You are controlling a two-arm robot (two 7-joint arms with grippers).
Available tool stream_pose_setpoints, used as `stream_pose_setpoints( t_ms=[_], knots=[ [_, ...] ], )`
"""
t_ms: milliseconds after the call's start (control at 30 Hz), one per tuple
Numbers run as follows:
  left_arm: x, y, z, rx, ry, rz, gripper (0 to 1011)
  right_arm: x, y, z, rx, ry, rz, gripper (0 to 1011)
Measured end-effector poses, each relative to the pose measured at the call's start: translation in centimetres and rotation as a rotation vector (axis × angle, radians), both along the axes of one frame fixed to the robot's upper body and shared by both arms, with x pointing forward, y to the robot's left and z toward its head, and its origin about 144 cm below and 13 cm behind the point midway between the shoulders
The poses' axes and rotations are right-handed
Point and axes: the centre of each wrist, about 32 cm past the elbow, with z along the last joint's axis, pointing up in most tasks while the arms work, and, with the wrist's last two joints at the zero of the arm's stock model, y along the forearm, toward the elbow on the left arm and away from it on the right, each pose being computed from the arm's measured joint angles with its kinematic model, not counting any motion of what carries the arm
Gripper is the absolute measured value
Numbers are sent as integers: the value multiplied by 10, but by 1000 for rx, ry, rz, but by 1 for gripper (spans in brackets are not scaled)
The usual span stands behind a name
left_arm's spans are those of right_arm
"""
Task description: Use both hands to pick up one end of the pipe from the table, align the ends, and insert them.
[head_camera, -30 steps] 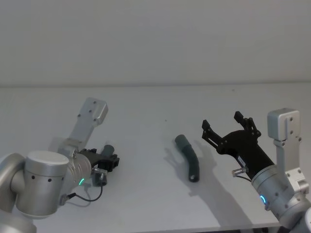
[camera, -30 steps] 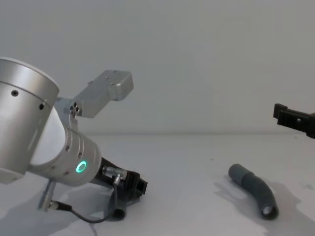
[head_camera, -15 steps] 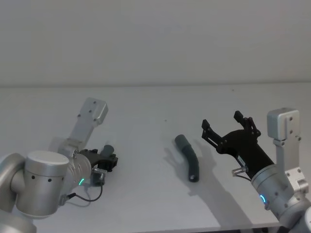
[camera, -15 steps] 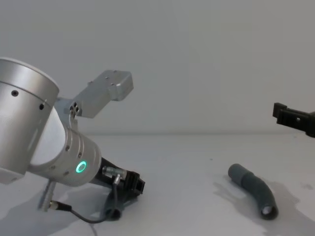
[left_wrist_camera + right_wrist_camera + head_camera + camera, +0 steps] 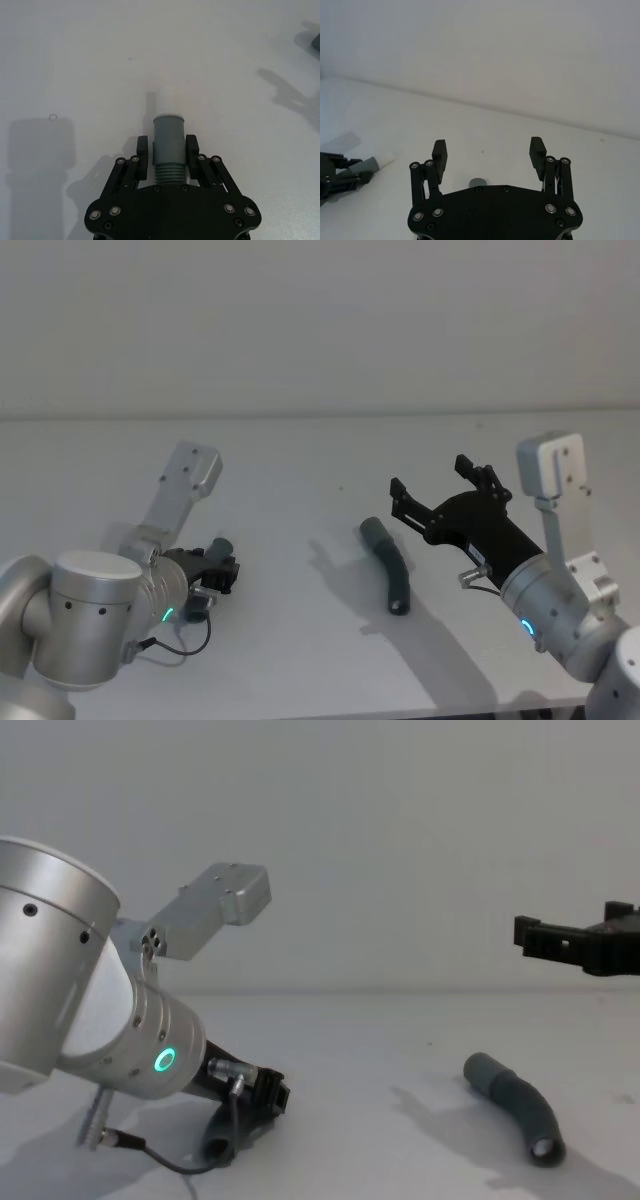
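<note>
Grey pipe point(image 5: 168, 131) between closing L gripper point(image 5: 167, 149) fingers; R gripper point(image 5: 489, 147) spread

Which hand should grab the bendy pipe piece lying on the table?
The right hand: it is open and hovers close to the loose pipe piece. The left hand is busy, closing on the other piece, farther off.

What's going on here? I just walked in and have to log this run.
The left gripper is closing on one ribbed grey pipe piece, low at the table on the robot's left, with the grey tip poking out in front. The right gripper hangs open in the air over the second pipe piece, which lies loose on the table. The two ends are far apart, not yet joined.
</note>
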Motion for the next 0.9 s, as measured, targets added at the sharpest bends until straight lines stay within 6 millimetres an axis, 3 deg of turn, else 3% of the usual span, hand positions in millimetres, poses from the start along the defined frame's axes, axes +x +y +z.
stream_pose_setpoints(
  t_ms=[567,900],
  knots=[
    [0,0,0,0,0,0,342,-8,18,34,-50,220,-28,1000],
    [0,0,0,0,0,0,339,-13,23,40,-113,336,-57,1000]
  ],
)
